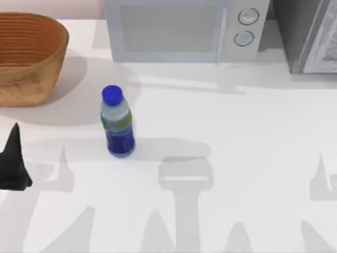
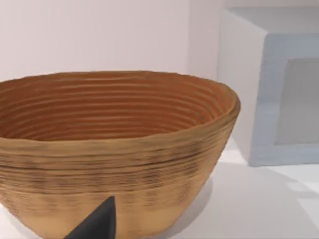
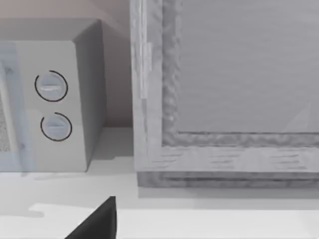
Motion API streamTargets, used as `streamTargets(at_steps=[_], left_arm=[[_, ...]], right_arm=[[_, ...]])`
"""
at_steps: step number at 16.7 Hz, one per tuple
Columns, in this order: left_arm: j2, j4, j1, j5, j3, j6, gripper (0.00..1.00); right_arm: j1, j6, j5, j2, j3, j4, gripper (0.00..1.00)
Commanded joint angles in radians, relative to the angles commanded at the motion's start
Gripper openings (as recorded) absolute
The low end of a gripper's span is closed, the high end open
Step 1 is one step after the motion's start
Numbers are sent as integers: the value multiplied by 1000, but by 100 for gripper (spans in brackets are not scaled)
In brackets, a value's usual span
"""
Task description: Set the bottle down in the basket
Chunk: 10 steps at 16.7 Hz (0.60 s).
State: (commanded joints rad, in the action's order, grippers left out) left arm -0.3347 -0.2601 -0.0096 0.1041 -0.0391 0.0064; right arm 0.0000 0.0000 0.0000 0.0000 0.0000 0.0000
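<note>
while upright, bottle [image 1: 117, 122] near microwave [image 1: 181, 29]

No text, brand, number or sign can be read anywhere. The bottle [image 1: 117, 122] has a dark blue label under a green band, but no letters can be made out on it. The microwave [image 1: 184, 29] has two round knobs, and no marks can be read beside them.

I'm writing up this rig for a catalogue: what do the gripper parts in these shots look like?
Left gripper: matte black, tapering to a sharp point, no markings or cables visible. The wrist views each show a similar plain black wedge-shaped finger, and the right gripper's finger looks alike.
</note>
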Motion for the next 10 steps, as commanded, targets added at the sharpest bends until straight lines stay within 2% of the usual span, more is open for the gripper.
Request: streamTargets(at_steps=[10], left_arm=[[-854, -686, -43, 288, -113, 39, 100]], right_arm=[[0, 0, 0, 0, 0, 0, 100]])
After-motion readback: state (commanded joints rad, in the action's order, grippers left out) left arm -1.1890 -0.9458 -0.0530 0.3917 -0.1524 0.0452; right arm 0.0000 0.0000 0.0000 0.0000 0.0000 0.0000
